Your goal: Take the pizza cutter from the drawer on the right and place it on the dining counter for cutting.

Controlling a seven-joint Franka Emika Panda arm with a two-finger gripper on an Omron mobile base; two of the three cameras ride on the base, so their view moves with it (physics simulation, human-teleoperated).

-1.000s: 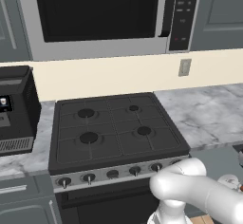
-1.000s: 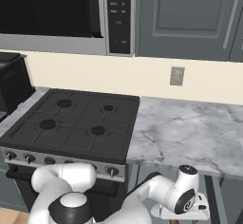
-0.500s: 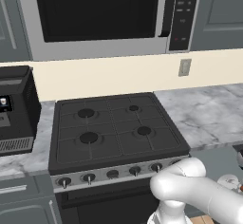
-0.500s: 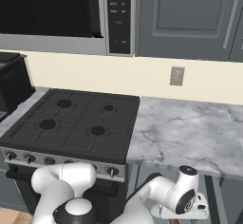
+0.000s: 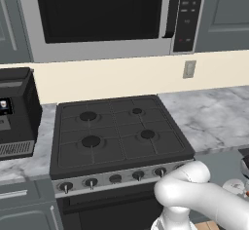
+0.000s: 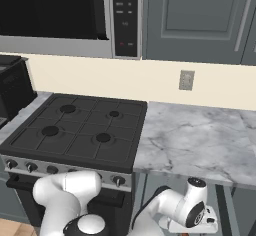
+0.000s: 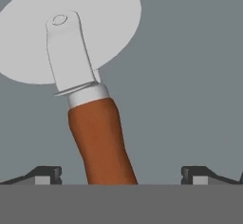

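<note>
Pizza cutter [image 7: 90, 99] flat on grey floor, seemingly the drawer's [image 7: 190, 76], between wide-spread jaws

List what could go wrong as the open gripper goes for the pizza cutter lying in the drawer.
1. The gripper stands open with the pizza cutter lying at a slant between its fingertips; closing could turn the handle rather than clamp it.
2. The cutter lies flat on the drawer floor, so the tips may strike the floor if they descend further.
3. The wide blade sits at the front of the handle; a grip at the handle's end may let it tip.
</note>
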